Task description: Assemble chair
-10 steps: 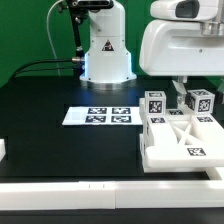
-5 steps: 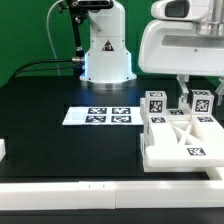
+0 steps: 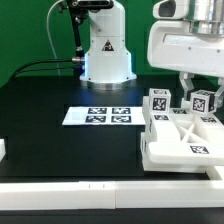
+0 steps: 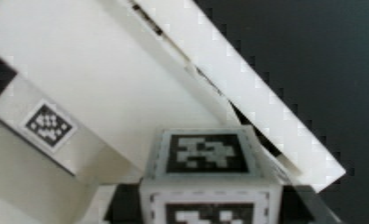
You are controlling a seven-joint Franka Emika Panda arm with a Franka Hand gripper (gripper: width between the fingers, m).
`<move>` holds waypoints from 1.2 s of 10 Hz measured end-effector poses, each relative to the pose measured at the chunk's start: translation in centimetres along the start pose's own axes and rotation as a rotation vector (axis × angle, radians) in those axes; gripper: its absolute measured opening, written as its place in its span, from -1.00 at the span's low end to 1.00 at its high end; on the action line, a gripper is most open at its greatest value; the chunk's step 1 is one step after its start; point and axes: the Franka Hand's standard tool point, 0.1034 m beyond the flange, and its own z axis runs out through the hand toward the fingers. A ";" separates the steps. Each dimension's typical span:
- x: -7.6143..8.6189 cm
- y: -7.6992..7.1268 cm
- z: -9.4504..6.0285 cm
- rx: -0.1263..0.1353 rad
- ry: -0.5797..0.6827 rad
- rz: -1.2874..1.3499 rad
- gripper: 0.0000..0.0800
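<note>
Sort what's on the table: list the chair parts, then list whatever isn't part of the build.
Job:
- chair seat slab
- tagged block
- tagged block at the gripper

Not part of it:
- marker board
- border rail

1. The black table (image 3: 60, 150) lies open over its whole middle and the exterior view's left; a gripper could pass there freely.
2. The marker board (image 3: 98, 116) lies flat at centre, too low to block passage above it.
3. The robot base (image 3: 106, 50) stands at the far centre, closing that side.
4. The chair (image 3: 185, 135) parts crowd the exterior view's right: a wide slab with tagged blocks standing on it.
5. The gripper (image 3: 188, 92) is closed on one tagged block there, with another standing to its left; room beside it is tight.
6. The white border rail (image 3: 80, 191) runs along the near edge.
</note>
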 end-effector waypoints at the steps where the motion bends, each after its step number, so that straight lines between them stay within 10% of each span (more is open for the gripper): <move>1: 0.0 0.0 0.0 0.000 0.000 0.038 -0.30; 7: 0.2 0.2 0.1 0.015 -0.041 0.524 -0.30; 10: 0.1 0.2 0.2 0.016 -0.044 0.468 0.54; 12: 0.6 -0.3 -0.2 0.028 -0.043 0.129 0.60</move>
